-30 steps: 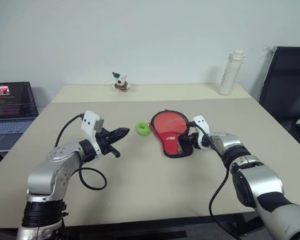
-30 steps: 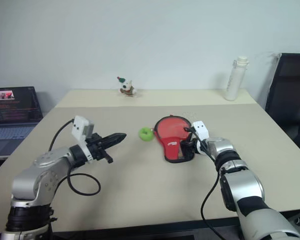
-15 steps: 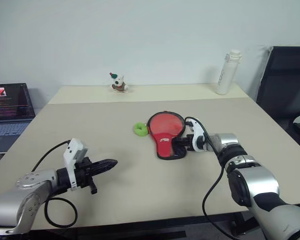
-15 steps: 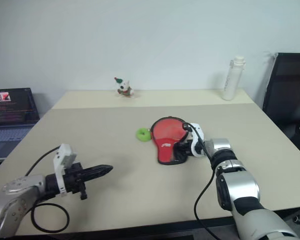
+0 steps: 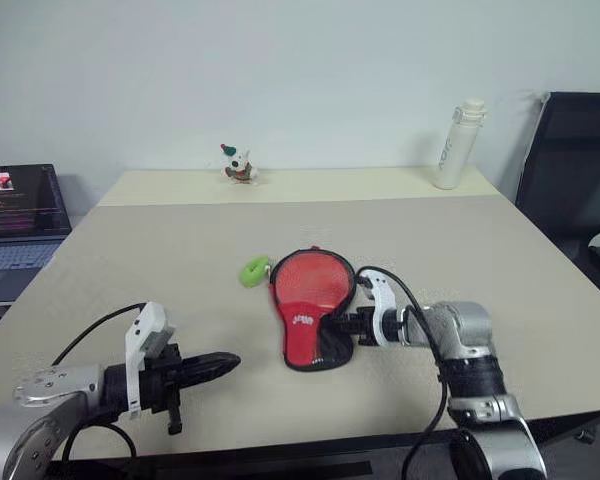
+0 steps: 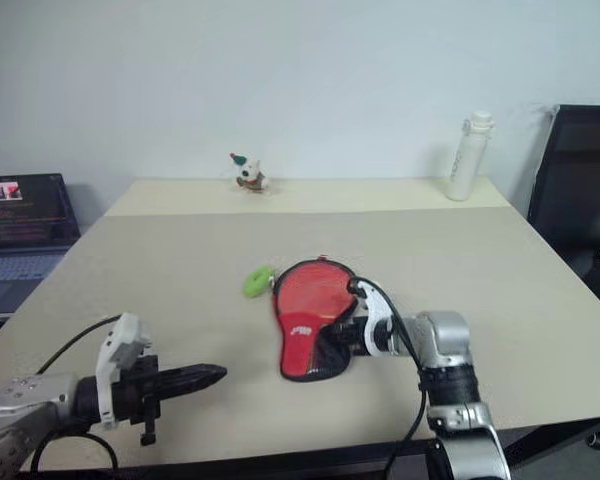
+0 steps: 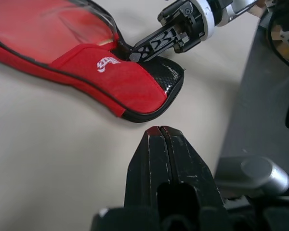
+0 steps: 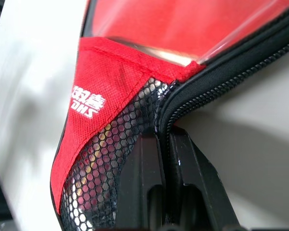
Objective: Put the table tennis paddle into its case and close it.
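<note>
The case point(image 5: 305, 305) lies flat on the table, red side up, with its white logo and black mesh pocket point(image 7: 164, 77) at the narrow end nearest me. My right gripper point(image 5: 348, 323) is shut on the case's black zip edge point(image 8: 180, 108) beside that mesh end. My left gripper point(image 5: 225, 362) hovers low over the table to the left of the case, shut and holding nothing; its closed fingertips point(image 7: 159, 132) point at the case's narrow end. The paddle is inside the red case; its handle shows through the black mesh.
A small green ring point(image 5: 253, 270) rests against the case's round end on its left. At the back of the table point(image 5: 180, 240) stand a small toy figure point(image 5: 238, 163) and a white bottle point(image 5: 458, 145). A laptop point(image 5: 15, 215) sits at the left, a black chair point(image 5: 570, 160) at the right.
My right gripper closed on the case and pulled it toward me and to the left; the green ring moved with it. My left arm drew back and sank toward the table.
</note>
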You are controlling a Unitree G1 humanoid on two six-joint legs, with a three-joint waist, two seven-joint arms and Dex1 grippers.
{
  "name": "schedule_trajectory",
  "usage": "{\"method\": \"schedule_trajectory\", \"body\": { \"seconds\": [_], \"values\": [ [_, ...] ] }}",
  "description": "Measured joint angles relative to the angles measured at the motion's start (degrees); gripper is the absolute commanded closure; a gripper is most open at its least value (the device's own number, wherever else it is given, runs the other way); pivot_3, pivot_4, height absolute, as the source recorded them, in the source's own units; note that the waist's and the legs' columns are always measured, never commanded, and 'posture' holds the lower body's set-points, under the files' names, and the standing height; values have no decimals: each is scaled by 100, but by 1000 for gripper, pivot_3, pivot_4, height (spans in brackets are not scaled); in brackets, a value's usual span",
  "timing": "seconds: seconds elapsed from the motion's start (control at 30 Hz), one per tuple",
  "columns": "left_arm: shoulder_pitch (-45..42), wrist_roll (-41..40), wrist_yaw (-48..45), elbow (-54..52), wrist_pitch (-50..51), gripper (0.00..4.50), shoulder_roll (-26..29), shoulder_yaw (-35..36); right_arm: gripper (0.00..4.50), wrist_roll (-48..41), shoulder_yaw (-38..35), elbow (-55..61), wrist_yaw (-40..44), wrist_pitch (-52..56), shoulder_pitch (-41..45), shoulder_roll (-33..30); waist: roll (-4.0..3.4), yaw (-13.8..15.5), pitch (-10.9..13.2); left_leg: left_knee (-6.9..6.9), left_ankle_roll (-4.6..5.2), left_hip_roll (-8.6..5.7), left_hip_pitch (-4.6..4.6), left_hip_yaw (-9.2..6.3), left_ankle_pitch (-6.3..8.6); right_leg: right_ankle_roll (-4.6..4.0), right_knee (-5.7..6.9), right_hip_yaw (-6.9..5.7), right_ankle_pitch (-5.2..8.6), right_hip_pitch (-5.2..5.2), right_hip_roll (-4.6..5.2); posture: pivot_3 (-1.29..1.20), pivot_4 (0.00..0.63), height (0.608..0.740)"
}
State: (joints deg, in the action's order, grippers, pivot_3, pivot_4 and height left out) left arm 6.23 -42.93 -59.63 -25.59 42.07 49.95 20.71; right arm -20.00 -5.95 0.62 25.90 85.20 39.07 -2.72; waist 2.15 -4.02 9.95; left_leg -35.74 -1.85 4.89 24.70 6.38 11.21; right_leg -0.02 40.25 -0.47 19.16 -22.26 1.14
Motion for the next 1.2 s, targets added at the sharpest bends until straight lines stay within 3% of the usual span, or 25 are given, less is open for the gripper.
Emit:
{"method": "schedule_trajectory", "body": {
  "seconds": [0.23,0.47,0.9,1.2],
  "values": [
    [100,-89,-3,-58,-5,4500,44,141,4482,-606,-183,1077,-398,525,-732,-65,1,78,-1,2,4,-4,1,-3,2,0,-9,-3,0,2,0,0,150,740],
    [110,-91,-16,-54,-21,4500,92,156,4482,-1750,-422,1568,-1247,534,-1312,-142,3,86,-2,4,4,-4,5,-4,3,1,-21,-5,1,4,0,0,150,740],
    [100,-86,-120,-22,-112,4500,163,157,4482,-4501,-737,1696,-3523,601,-1857,-365,4,84,-2,7,5,-5,6,-5,3,2,-25,-3,1,4,0,0,150,740],
    [57,-75,-197,70,-156,4500,181,141,4482,-5762,-846,1461,-4748,634,-1881,-448,5,87,-3,7,5,-5,7,-7,3,2,-26,-4,1,4,-1,0,150,740]
  ]
}}
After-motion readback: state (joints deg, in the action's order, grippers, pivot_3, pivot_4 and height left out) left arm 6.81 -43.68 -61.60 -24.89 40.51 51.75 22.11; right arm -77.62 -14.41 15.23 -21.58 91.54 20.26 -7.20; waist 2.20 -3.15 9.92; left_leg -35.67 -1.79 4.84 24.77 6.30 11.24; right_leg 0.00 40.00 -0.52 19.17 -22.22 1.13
